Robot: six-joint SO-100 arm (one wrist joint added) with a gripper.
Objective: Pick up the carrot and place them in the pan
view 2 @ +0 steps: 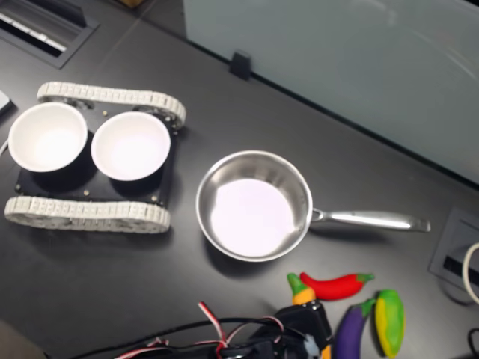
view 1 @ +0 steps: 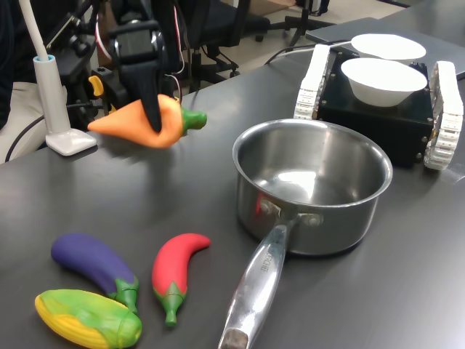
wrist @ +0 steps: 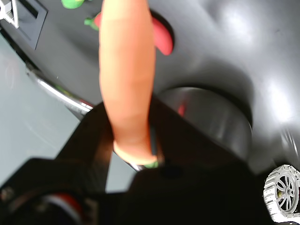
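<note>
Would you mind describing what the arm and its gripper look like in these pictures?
The gripper is black, with flat, tapering plastic fingers that look matte in the wrist view. In the first exterior view the arm above it is a blocky black housing with thin red, white and black wires looping beside it. In the second exterior view similar red, white and black cables trail along the dark body.

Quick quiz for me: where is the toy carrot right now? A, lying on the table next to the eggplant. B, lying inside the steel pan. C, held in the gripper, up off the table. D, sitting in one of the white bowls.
C: in the first exterior view the gripper is shut on the carrot, which hangs above the table, while the pan is empty.
</note>
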